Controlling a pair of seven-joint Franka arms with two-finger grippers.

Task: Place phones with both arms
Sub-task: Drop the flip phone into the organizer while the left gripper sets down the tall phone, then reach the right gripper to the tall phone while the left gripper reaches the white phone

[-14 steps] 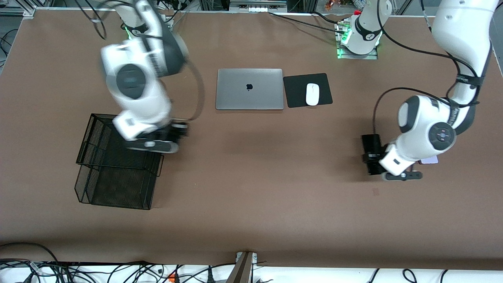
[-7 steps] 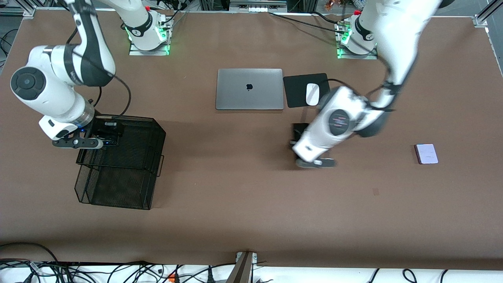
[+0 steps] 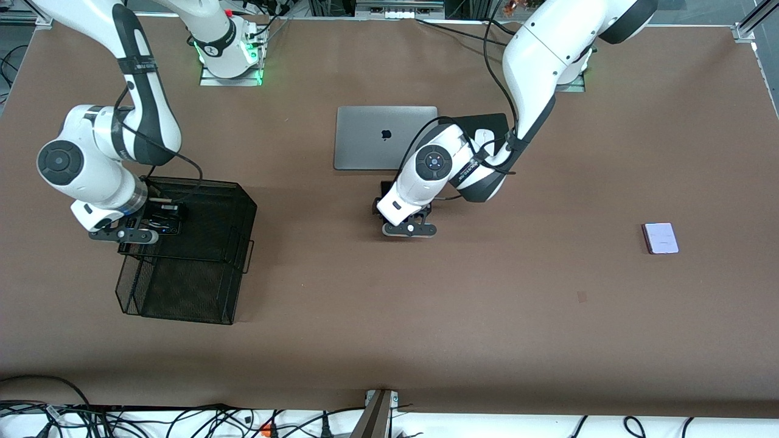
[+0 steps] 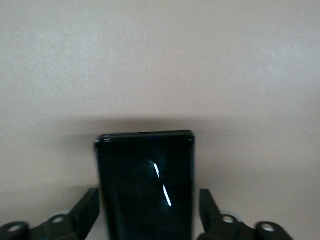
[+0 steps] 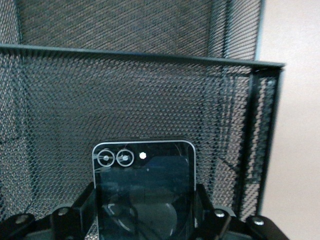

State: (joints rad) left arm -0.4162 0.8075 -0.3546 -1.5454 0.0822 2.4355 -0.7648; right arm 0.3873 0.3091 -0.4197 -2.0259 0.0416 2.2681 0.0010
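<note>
A: Since the earlier picture the slab phone (image 4: 145, 185) is carried from the left arm's end of the surface (image 3: 389, 316) to the middle, and the left hand (image 3: 409, 229) now has its fingers standing apart from the phone's sides. The phone seems to lie on the surface, near the laptop (image 3: 386, 137) and closer to the camera.

B: And the flip phone (image 5: 144, 192)?

A: The right hand (image 3: 123, 236) grips it, closed on its sides, over the upper tray of the mesh rack (image 3: 240, 207). The lavender phone (image 3: 660, 237) lies alone toward the left arm's end, untouched.

B: What can go wrong?

A: I think a release from too high lets the flip phone bounce on the mesh or slide to the rack's rim. If the left hand lifts crooked, a finger can drag the slab phone toward the laptop.

B: Is there room?

A: Yes. Open surface is all around the slab phone except on the laptop's side. The mouse (image 3: 482, 137) on its pad (image 3: 487, 121) sits under the left arm. The rack's walls stand close to the right hand.
</note>
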